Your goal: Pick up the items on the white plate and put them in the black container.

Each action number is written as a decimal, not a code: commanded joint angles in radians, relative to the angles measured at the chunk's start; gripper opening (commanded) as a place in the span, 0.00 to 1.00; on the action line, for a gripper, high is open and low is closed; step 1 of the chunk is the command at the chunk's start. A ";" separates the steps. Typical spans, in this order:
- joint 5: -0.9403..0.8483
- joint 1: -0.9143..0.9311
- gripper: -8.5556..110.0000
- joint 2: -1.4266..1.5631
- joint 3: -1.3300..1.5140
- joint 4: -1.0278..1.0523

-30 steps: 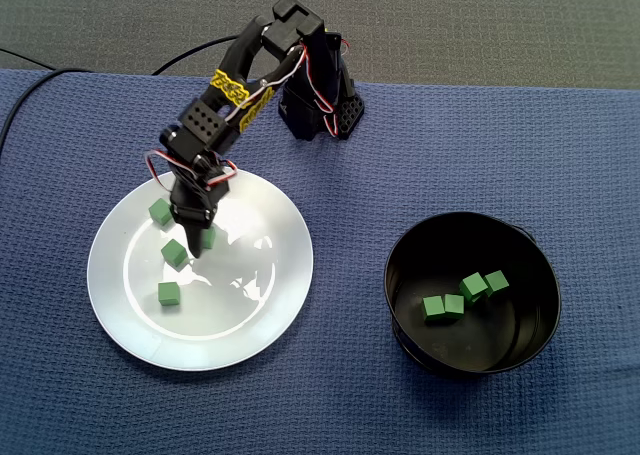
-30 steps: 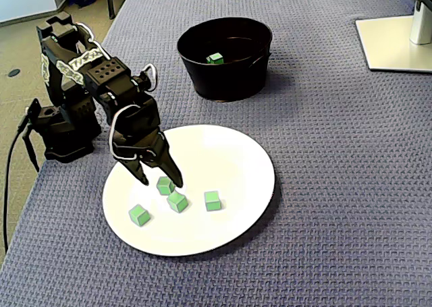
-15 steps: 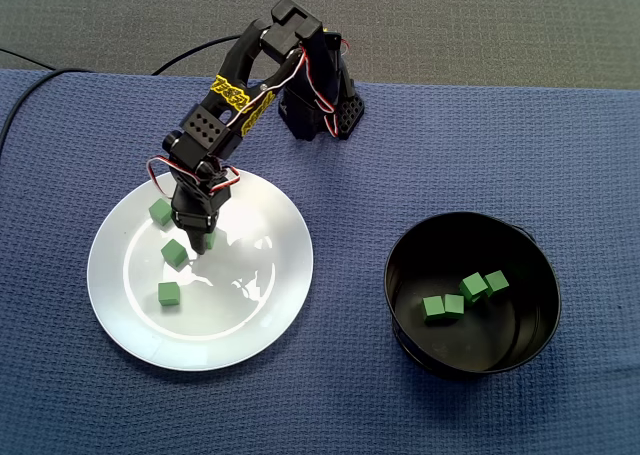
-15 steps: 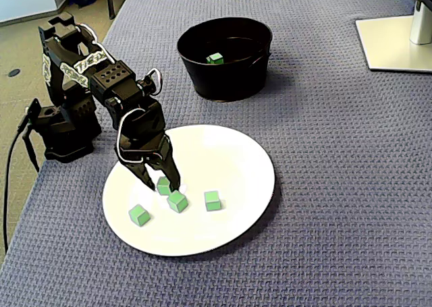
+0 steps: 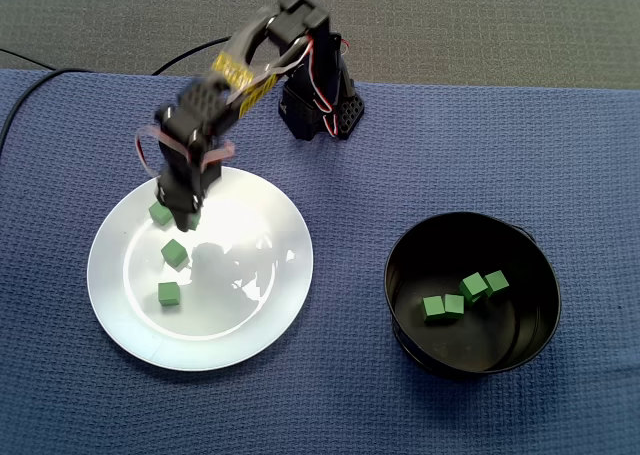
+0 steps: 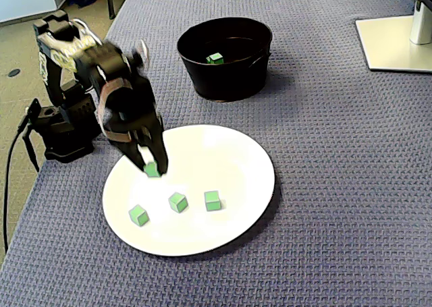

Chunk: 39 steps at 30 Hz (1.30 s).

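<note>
A white plate (image 5: 260, 295) (image 6: 236, 165) lies on the blue cloth. Three green cubes rest on it: one at the plate's left rim (image 5: 158, 213) (image 6: 138, 214), a middle one (image 5: 174, 252) (image 6: 177, 201) and a third (image 5: 168, 293) (image 6: 212, 200). My gripper (image 5: 186, 219) (image 6: 152, 170) hangs just above the plate, shut on a fourth green cube (image 6: 152, 169), which is lifted clear of the surface. The black container (image 5: 400, 265) (image 6: 202, 71) holds several green cubes (image 5: 473, 287) (image 6: 215, 58).
The arm's base (image 5: 320, 110) (image 6: 61, 135) stands at the cloth's edge behind the plate, with a cable (image 5: 30, 85) trailing off. A white monitor foot (image 6: 395, 40) sits at the far right corner of one fixed view.
The gripper closed on the cube that lay between its fingers and rose with it, shifting slightly towards the base. The other three cubes stayed put.
</note>
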 commanded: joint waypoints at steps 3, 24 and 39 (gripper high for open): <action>0.063 -0.146 0.07 0.311 -0.313 0.169; 0.000 -1.287 0.07 0.233 -0.232 -0.411; 0.120 -1.264 0.07 -0.103 -0.031 -0.376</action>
